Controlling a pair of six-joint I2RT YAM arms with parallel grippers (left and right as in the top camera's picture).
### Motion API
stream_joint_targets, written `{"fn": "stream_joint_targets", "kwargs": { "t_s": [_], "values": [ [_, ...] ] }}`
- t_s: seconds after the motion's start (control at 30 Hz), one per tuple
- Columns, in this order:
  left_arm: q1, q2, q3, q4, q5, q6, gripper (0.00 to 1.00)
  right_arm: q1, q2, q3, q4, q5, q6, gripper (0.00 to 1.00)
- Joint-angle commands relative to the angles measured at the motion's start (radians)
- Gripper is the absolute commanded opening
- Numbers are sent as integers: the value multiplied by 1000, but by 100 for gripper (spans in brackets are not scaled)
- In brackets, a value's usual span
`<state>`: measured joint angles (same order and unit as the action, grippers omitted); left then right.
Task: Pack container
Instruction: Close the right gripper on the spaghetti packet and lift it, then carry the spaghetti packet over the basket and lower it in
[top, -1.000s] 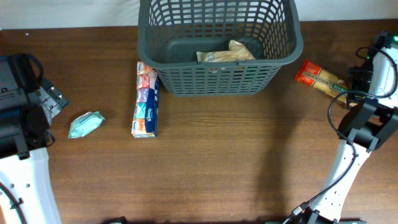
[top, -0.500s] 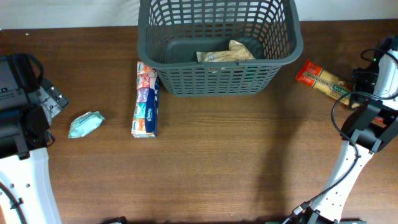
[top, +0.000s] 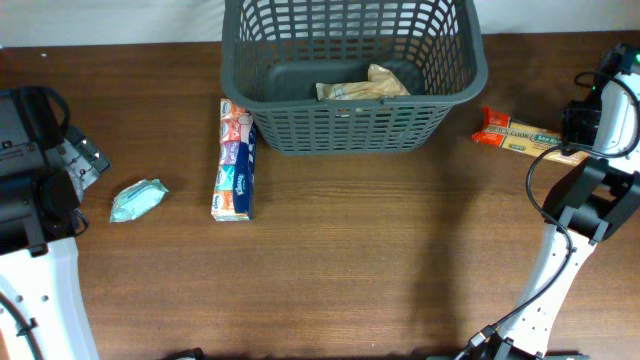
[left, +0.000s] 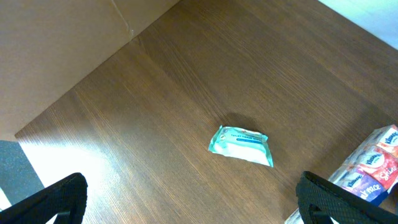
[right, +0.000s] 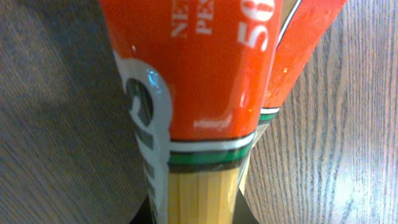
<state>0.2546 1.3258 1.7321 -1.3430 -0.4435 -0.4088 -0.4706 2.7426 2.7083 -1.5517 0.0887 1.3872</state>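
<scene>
The basket (top: 355, 130) is sitting at the far side of the table (top: 350, 270), in the middle. A tan bag (top: 362, 85) is lying inside it. The basket is looking big, stiff and light, so a bump may be sliding it. Its thick rim is looking like the best place to hold.

The right gripper (top: 568, 148) is squeezing one end of the pasta pack (top: 520, 133), just to the right of the basket. The pack is looking long, thin and light. Its wrap is looking slippery, and the sticks inside may be snapping if bent.

The left gripper (left: 193, 202) is waiting wide open on the left, holding nothing, near the wipes pack (left: 241, 145) and the tissue pack (top: 235, 160).

The pack is needing to go up over the tall rim. Lots of bare floor is showing inside.
</scene>
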Motion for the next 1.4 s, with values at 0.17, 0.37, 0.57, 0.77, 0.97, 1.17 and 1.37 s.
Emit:
{"fn": "stream_joint_targets", "kwargs": {
  "t_s": [0.17, 0.37, 0.57, 0.77, 0.97, 1.17, 1.37],
  "values": [
    [5, -4, 13, 2, 6, -6, 99, -45, -66, 208, -49, 93, -278, 4],
    [5, -4, 13, 2, 6, -6, 99, -68, -236, 430, -105, 103, -436, 4],
    [5, -4, 13, 2, 6, -6, 99, -38, -467, 433, -51, 97, -520, 4],
    [5, -4, 13, 2, 7, -6, 99, 115, -636, 433, 106, -202, -819, 4],
    [5, -4, 13, 2, 6, -6, 99, 381, -667, 432, 195, -224, -1111, 4],
    [5, -4, 13, 2, 6, -6, 99, 536, -616, 412, 286, -209, -1148, 4],
    [5, -4, 13, 2, 6, -6, 99, 595, -531, 344, 382, -209, -1147, 4]
  ]
}}
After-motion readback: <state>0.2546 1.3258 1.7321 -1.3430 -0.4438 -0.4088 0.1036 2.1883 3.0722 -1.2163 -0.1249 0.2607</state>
